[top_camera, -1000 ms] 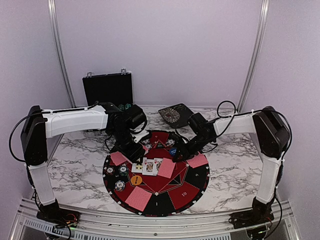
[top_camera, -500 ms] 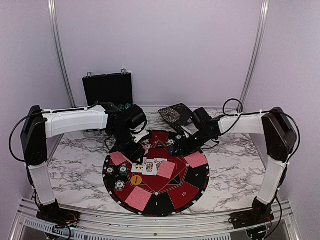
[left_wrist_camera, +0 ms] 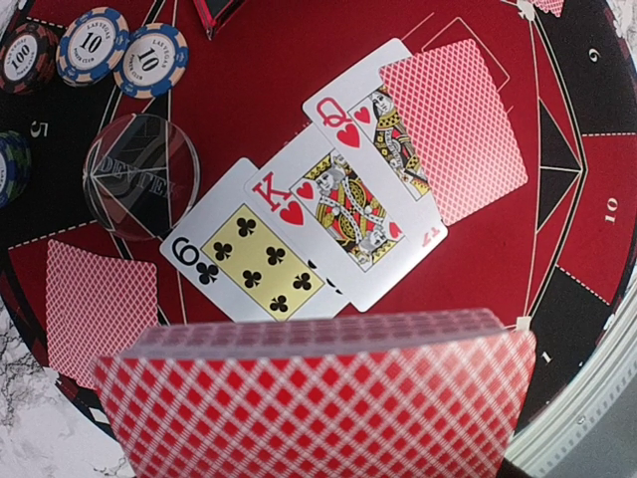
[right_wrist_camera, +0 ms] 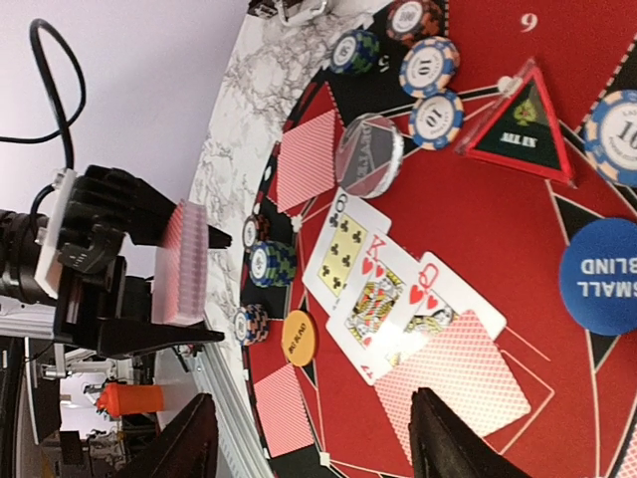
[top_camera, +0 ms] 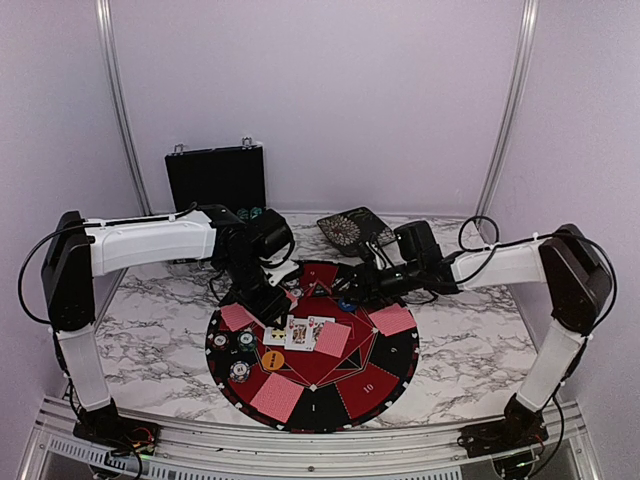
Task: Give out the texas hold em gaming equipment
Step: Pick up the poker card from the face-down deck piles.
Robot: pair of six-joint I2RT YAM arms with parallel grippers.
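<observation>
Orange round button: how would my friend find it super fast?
Find the big round red-and-black mat on the marble table. Three white face-up playing cards lie in a row near its centre; the flat orange disc sits just on the arms' side of the six of clubs. Unlike the striped poker chips nearby, it is plain orange with dark lettering.

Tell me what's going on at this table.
A poker deal is being laid out on the round mat. The left tool grips the deck of red-backed cards above the mat's left side. The six of clubs, king of hearts and queen of hearts lie face up in an overlapping row, with a face-down card lapping over the queen. The right tool hangs open and empty. Several chips and button discs sit on the mat too.
</observation>
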